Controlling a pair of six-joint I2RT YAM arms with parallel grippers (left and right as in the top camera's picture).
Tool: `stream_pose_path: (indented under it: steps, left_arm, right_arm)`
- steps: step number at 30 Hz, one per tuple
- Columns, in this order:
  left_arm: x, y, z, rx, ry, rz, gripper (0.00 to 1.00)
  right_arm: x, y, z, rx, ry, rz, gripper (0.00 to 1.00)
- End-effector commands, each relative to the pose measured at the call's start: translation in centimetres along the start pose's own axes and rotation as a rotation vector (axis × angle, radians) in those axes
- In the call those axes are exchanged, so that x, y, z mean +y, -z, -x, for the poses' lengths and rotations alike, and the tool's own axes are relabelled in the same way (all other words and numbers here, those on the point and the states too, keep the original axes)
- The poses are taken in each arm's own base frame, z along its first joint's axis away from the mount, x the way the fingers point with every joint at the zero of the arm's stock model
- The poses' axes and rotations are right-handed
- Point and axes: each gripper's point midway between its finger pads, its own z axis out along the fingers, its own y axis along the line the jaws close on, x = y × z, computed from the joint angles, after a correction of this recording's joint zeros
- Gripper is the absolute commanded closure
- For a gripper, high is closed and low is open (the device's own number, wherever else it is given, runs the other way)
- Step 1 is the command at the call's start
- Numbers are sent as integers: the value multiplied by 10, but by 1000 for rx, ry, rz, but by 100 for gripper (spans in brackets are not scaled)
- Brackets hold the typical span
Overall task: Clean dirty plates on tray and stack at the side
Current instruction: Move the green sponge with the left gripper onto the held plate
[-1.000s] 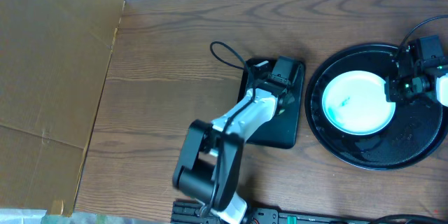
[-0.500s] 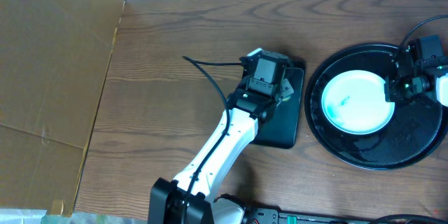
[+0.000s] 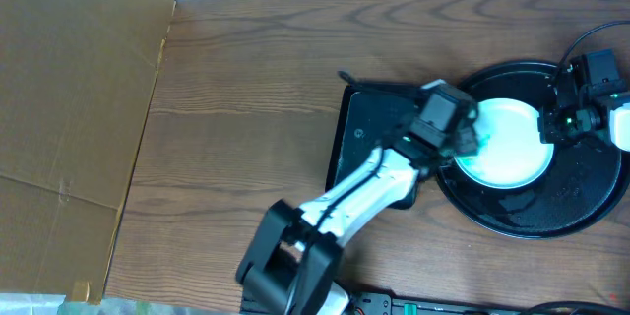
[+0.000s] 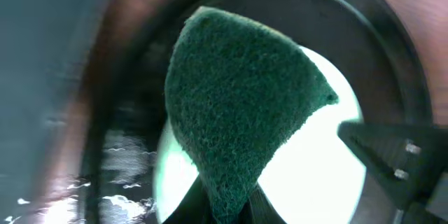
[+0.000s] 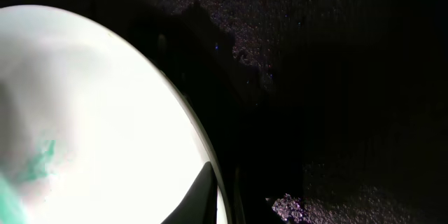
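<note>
One dirty plate (image 3: 512,153), white with a teal smear (image 5: 40,162), lies on the round black tray (image 3: 591,207). My left gripper (image 3: 471,136) is shut on a dark green scouring pad (image 4: 238,105) and holds it over the plate's left part (image 4: 315,168). My right gripper (image 3: 551,126) is at the plate's right rim. In the right wrist view one finger (image 5: 210,199) lies over the rim of the plate (image 5: 91,112), closed on it. Only one plate shows.
A smaller rectangular black tray (image 3: 369,148) lies left of the round tray, under my left arm. A brown cardboard sheet (image 3: 69,108) covers the table's left side. The right arm's cable runs over the round tray's far right rim.
My left gripper has swung right from above the rectangular tray to above the plate's left side, carrying the pad. The right gripper and the plate have not moved.
</note>
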Motion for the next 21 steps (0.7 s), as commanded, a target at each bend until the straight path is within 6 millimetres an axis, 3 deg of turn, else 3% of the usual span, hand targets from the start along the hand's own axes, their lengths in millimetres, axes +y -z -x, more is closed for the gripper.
stream_pose_path:
  steps: [1, 6, 9, 15, 21]
  left_arm:
    - [-14, -13, -16, 20, 49, -32, 93]
    - [-43, -37, -30, 9, 67, -120, 92]
    - [-50, -53, -40, 11, 61, -144, 92]
    - [-25, -78, -45, 3, 63, -59, 92]
    - [-13, -82, -39, -7, 38, -29, 93]
  right_arm:
    - [-3, -22, -27, 89, -3, -20, 93]
    - [-3, -22, -27, 88, -4, -20, 93]
    - [-3, -22, -27, 89, -3, -20, 93]
    - [-3, -22, -28, 93, -4, -21, 94]
    - [-3, -22, -28, 92, -4, -21, 94]
